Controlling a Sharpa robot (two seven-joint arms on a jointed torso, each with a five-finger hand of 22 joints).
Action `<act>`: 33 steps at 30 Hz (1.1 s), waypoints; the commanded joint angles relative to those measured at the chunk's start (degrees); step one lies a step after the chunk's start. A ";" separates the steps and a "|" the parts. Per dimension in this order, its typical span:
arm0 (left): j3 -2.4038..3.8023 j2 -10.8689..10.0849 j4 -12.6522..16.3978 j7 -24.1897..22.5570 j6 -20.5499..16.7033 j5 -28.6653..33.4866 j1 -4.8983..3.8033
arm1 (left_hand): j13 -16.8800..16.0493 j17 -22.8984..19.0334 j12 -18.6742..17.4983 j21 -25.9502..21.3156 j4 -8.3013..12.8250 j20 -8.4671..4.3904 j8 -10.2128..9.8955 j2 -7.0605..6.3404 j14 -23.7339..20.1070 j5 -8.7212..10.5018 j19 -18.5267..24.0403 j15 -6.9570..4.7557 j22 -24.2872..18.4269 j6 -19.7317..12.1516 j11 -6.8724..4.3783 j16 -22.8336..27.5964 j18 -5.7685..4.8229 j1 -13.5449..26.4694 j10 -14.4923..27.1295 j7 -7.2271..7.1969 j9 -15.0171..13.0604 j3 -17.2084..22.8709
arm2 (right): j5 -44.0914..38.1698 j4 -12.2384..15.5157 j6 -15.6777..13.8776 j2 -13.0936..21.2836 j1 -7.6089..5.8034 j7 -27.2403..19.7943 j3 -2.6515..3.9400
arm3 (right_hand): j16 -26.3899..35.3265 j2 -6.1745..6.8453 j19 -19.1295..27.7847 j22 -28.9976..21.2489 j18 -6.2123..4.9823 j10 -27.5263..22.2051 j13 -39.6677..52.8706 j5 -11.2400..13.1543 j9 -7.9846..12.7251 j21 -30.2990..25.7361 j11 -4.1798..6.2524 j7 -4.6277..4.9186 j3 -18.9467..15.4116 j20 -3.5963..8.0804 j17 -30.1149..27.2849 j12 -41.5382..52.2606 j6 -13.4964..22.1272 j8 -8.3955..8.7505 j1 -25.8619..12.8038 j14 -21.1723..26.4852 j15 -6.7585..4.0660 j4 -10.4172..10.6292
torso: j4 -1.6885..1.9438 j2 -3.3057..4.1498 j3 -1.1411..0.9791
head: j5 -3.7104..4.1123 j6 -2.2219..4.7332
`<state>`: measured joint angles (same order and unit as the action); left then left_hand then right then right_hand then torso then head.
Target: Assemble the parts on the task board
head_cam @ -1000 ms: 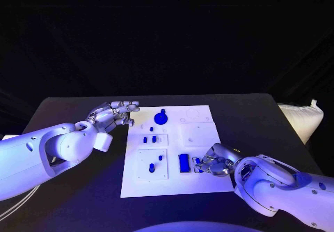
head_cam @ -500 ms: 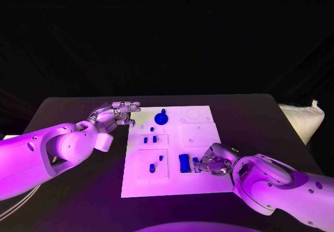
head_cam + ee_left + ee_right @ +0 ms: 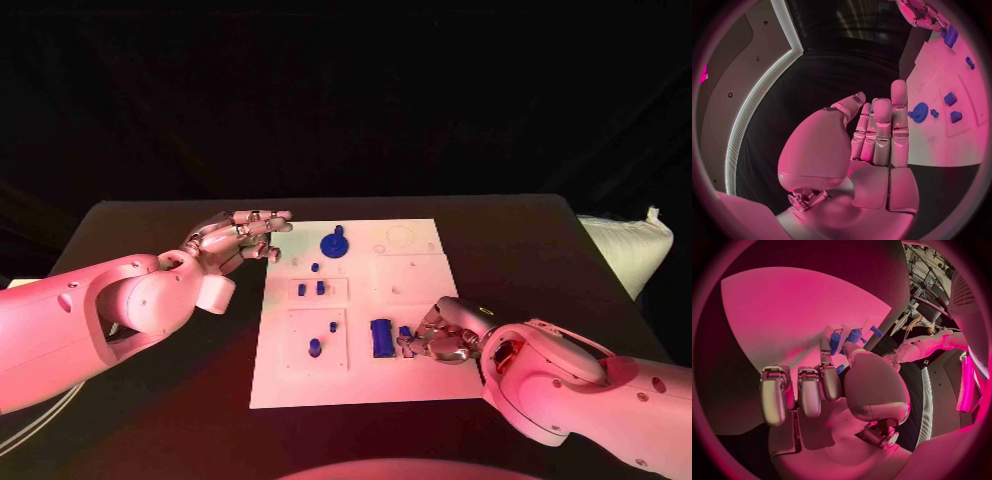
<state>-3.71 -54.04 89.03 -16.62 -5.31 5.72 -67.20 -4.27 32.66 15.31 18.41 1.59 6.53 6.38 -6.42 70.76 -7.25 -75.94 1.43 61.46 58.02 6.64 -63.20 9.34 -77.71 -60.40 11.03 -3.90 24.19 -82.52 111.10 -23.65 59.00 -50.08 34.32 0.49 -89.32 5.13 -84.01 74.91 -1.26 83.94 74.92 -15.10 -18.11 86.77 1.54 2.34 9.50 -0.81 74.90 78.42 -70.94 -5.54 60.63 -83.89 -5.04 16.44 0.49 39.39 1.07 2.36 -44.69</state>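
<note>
The white task board (image 3: 361,375) lies mid-table. On it are a round blue disc (image 3: 335,243), two small blue pegs (image 3: 302,290) in a raised block, other small blue pieces (image 3: 315,347) and a tall blue block (image 3: 381,337). My right hand (image 3: 440,338) is held over the board's near right part, fingers curled, pinching a small blue part (image 3: 405,332) beside the block. In the right wrist view that part (image 3: 840,369) shows as a sliver between thumb and finger. My left hand (image 3: 238,235) hovers off the board's far left corner, fingers apart (image 3: 876,130), holding nothing.
A white padded bag (image 3: 627,245) sits off the table's right edge. The black table (image 3: 159,400) has free room to the left of the board and in front of it. In the left wrist view the disc (image 3: 919,112) lies just past the fingertips.
My right hand has turned slightly, and the small blue part at its fingertips now sits a little farther up the board. The left hand has stayed where it was.
</note>
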 commanded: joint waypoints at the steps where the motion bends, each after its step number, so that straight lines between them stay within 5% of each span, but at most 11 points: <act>1: 0.03 0.06 0.13 -0.15 1.22 -0.23 -0.01 | 0.09 -0.05 0.39 -0.29 0.30 0.13 0.23 0.41 -0.52 0.00 0.29 -0.05 -0.07 -0.48 -0.04 -0.11 0.91 0.24 0.40 -0.10 0.05 -0.13 | -1.30 0.28 0.79 -0.18 0.14 -0.23 -0.09 | -0.23 -0.42 -4.77 12.73 0.41 3.75 10.12 2.16 -0.12 0.23 0.40 -0.05 -2.33 0.26 14.38 0.24 -0.32 -0.36 -1.34 -5.96 -0.53 0.16 | 0.00 -0.04 0.01 | 0.02 0.03; 8: 0.03 0.01 0.15 0.00 1.22 -0.23 -0.01 | 0.09 -0.12 0.43 -0.30 0.27 0.14 0.24 0.38 -0.56 0.01 0.30 -0.03 -0.09 -0.51 -0.01 -0.10 0.91 0.33 0.45 -0.07 0.05 -0.19 | -2.51 0.77 -0.37 0.23 0.14 -0.44 -0.09 | -0.32 -1.36 -4.82 12.84 0.45 3.83 10.28 4.07 -0.28 0.36 0.48 -0.10 -5.65 0.31 14.52 0.42 -0.40 -0.49 -3.06 -5.99 -0.56 0.30 | 0.01 0.00 -0.04 | 0.05 -0.03; 22: 0.01 0.02 0.05 0.25 1.42 -0.23 0.00 | 0.10 -0.31 0.45 -0.30 0.27 0.15 0.24 0.38 -0.63 0.01 0.30 -0.02 -0.10 -0.53 0.00 -0.03 0.90 0.35 0.47 -0.06 0.05 -0.20 | -3.93 1.71 -0.82 2.06 0.14 -0.64 -0.08 | -0.33 -3.18 -4.85 12.89 0.46 3.84 10.28 1.35 -0.43 0.40 0.54 -0.16 -7.94 0.36 14.54 0.20 -0.38 -0.57 -2.43 -5.99 -0.61 0.12 | -0.01 -0.01 -0.04 | -0.14 -0.22; 30: 0.01 0.06 -0.01 0.09 1.40 -0.23 0.04 | 0.10 -0.31 0.45 -0.30 0.27 0.15 0.24 0.38 -0.63 0.01 0.30 -0.02 -0.10 -0.53 0.00 -0.03 0.90 0.35 0.47 -0.06 0.05 -0.20 | -2.86 1.48 -2.20 2.89 0.12 -3.42 -0.03 | 0.07 -3.17 -4.54 12.35 0.26 3.47 9.68 1.60 -0.38 -0.32 0.36 0.10 -9.38 0.28 13.89 -1.41 0.42 -0.22 1.87 -5.86 -0.48 -0.76 | -0.05 -0.01 -0.06 | -0.03 -0.10; 33: 0.01 0.22 -0.14 -0.30 1.24 -0.23 0.09 | 0.10 -0.31 0.45 -0.30 0.27 0.15 0.24 0.38 -0.63 0.01 0.30 -0.02 -0.10 -0.53 0.00 -0.03 0.90 0.35 0.47 -0.06 0.05 -0.20 | 2.26 0.98 -5.24 3.31 -0.44 -8.11 0.09 | 1.05 -2.59 -3.89 11.20 -0.14 2.73 8.67 1.52 0.24 -1.86 -0.48 1.13 -10.20 -0.11 12.37 -3.97 3.12 1.31 4.47 -5.53 0.11 -1.43 | -0.02 -0.18 0.01 | 0.15 -0.02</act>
<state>-3.73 -53.99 88.87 -16.22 -5.03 5.66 -67.13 -4.23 32.41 15.54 18.41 1.59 6.53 6.38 -6.42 70.36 -7.25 -75.94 1.43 61.41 58.02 6.64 -63.20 9.34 -77.71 -60.40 11.03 -3.90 24.18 -84.33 112.29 -25.63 62.18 -50.26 31.74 0.49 -88.56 2.38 -84.00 74.95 -1.26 83.94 74.91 -13.76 -18.02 85.26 1.52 3.24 -0.39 -0.82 74.93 75.03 -68.47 -4.56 64.56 -84.03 -5.34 15.02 0.46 39.36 1.01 2.38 -44.80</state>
